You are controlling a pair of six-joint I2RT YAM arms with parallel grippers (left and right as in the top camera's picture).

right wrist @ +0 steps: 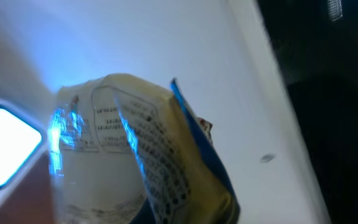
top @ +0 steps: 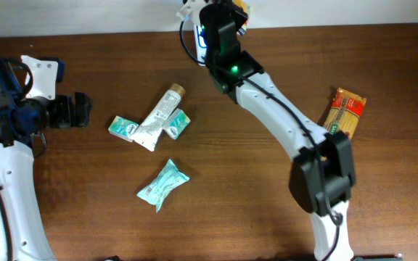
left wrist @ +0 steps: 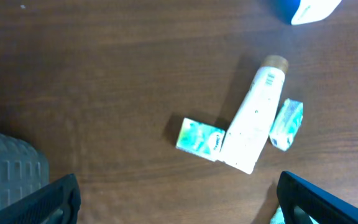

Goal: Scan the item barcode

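The packet [right wrist: 135, 143], yellow with a blue edge and small print on its pale face, is held up right beside the scanner [right wrist: 5, 146], and blue light falls across its near side. The right claw [top: 231, 11] is pressed together, pinching the packet at the far edge of the table [top: 267, 203]. This looks like the scanning step itself. No barcode is visible on the lit face, but the next move probably calls for carrying the packet away from the scanner, to the right, to let it go. Well in front of the scanner lie a tube [top: 160, 116] and a teal pouch [top: 162, 184]. Farther left of the scanner, the left claw [top: 80, 110] hangs spread and empty.
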